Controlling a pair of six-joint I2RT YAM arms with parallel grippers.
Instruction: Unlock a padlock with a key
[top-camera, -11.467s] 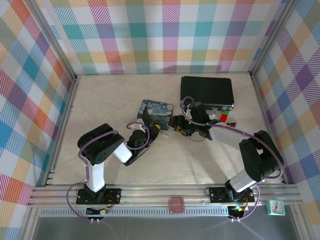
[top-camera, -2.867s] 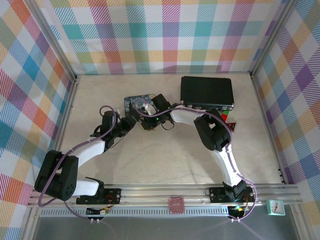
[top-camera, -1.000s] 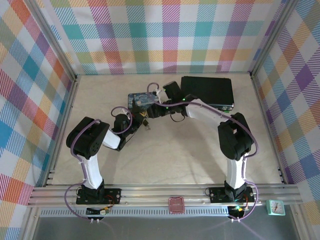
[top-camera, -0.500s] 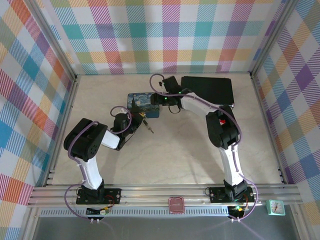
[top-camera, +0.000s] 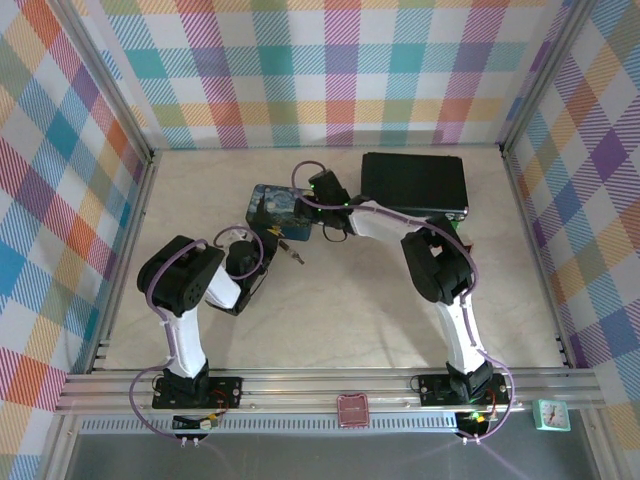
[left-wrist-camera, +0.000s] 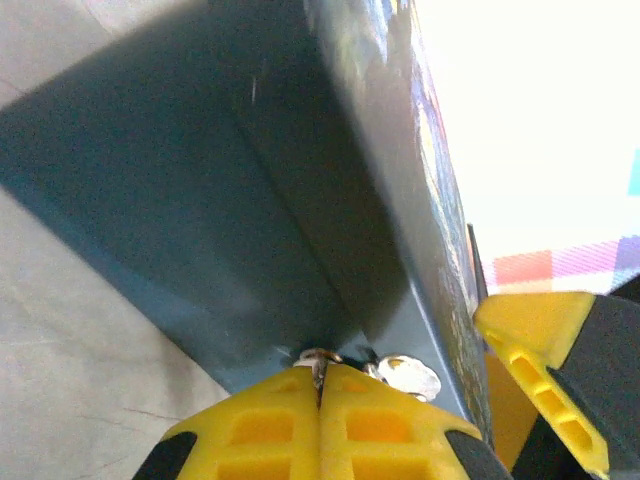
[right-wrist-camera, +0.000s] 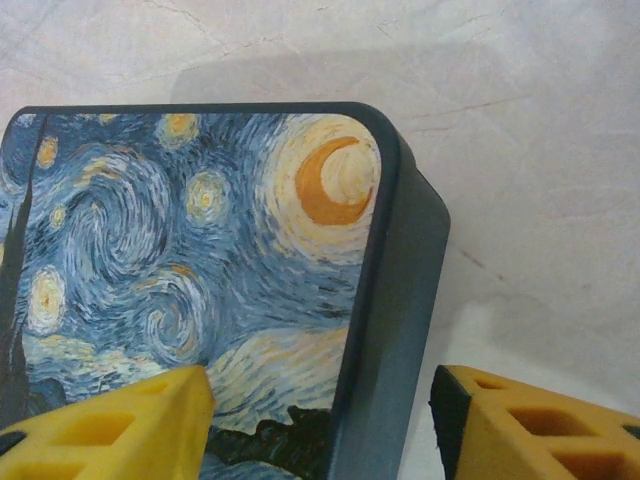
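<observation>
In the left wrist view my left gripper is shut, pinching a thin metal piece that looks like the key. A silvery key head sticks out beside it. From above, a tiny dark metal thing, apparently the padlock, sits just past the left gripper; lock and key blur together there. My right gripper is open astride the right edge of the blue-and-yellow painted tin, one finger over the lid and one over the table. In the top view the right gripper sits at the tin's right side.
The tin's grey side wall stands right in front of the left fingertips. A flat black case lies at the back right. The right arm arches over the table between the case and the tin. Bare tabletop stretches toward the near edge.
The right gripper has swung from beside the black case to the tin's right edge and widened a little. The tin shifted slightly left. The left gripper stays shut but has moved left and farther back.
</observation>
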